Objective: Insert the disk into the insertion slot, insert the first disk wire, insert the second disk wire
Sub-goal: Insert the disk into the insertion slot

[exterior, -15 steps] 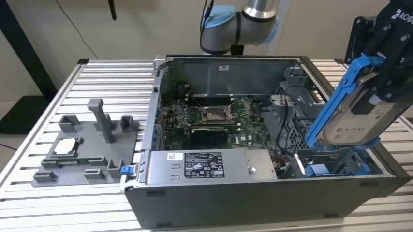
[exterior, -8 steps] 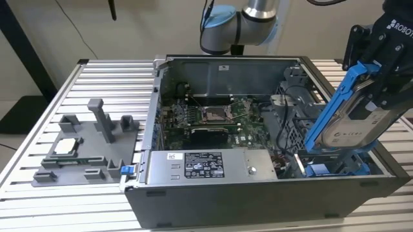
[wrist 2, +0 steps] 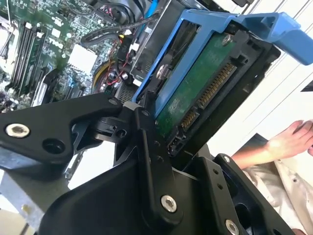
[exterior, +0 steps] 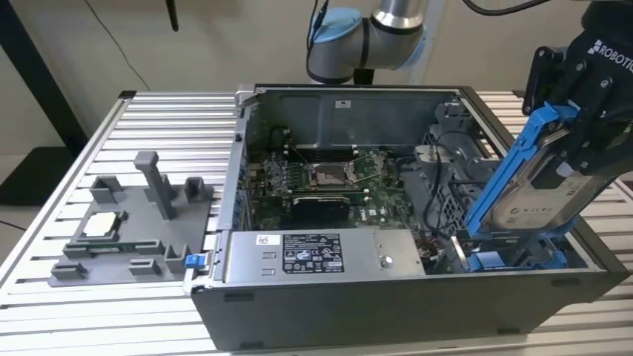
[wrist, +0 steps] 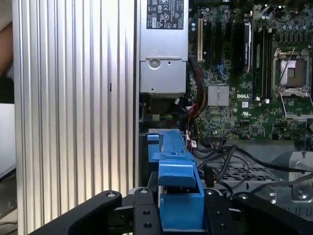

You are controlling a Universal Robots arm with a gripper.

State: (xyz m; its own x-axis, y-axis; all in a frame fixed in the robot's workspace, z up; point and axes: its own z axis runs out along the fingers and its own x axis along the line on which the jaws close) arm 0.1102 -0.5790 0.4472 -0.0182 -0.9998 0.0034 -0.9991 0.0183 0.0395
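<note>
A: Where is the disk?

B: The disk (exterior: 539, 200), a silver-grey drive with a white label in a bright blue carrier, hangs in the air at the exterior view's right. It stands steeply tilted over the front corner of an open computer case (exterior: 396, 315). In the second wrist view its green circuit-board side and its row of connector pins face the camera.

A: What holds it?

B: The black pincer (exterior: 579, 144) is clamped on the disk's upper part. In the first wrist view the blue carrier sits between the two fingers.

A: And the insertion slot?

B: The insertion slot (exterior: 509, 259), a grey metal bay with blue rails, lies directly under the disk's lower end. That end reaches the bay's mouth, but I cannot tell whether it touches. The disk is not seated in the bay.

A: What surrounds them?

B: Just beside the bay, toward the exterior view's left, is a silver labelled power-supply box (exterior: 327, 256), with the green motherboard (exterior: 327, 178) behind it. The case stands on a ribbed metal bench (exterior: 148, 119). A grey fixture (exterior: 138, 222) lies on the bench, well apart from the disk. A person's hand (wrist 2: 293, 139) shows in the second wrist view
</note>
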